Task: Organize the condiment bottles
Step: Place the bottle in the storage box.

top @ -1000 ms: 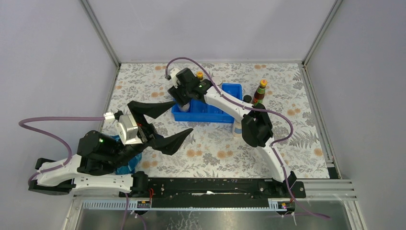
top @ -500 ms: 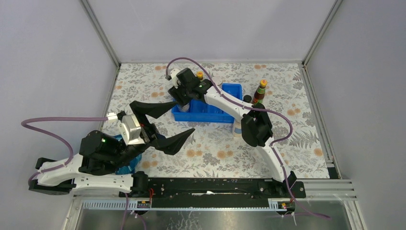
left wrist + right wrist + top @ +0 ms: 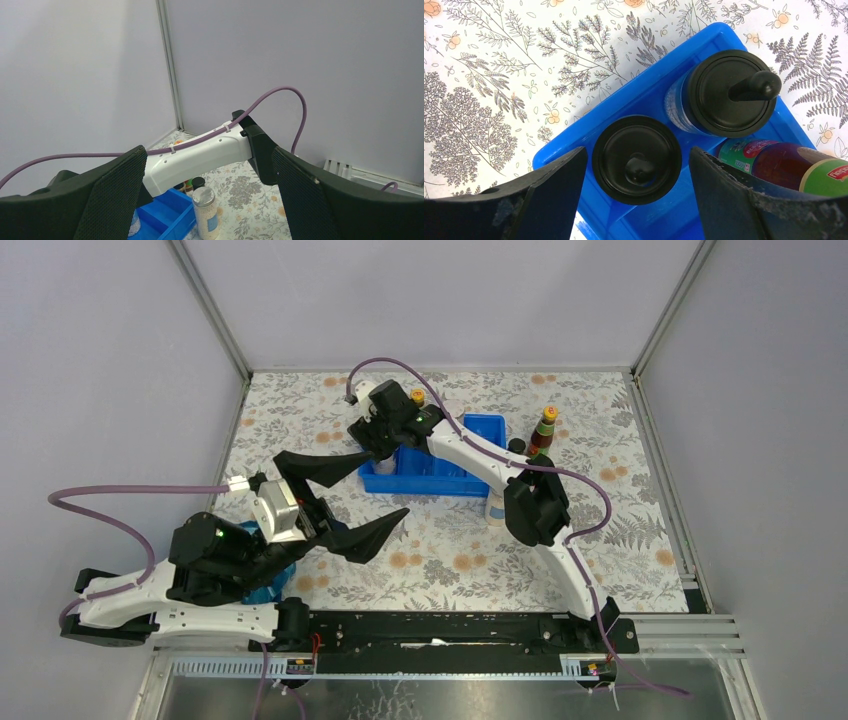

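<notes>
Right gripper [image 3: 638, 156] released, jaws straddling the black-domed bottle [image 3: 636, 159] in the blue tray [image 3: 631, 100] corner, small gaps both sides. Left gripper [image 3: 385, 483] wide open, empty.

tray [image 3: 430, 486] on bench [image 3: 450, 540], mid-rear | first domed bottle [image 3: 636, 159] in its corner | second domed bottle [image 3: 724, 92] beside it | jar [image 3: 494, 508] before tray | tall bottle [image 3: 545, 430] right of tray
</notes>
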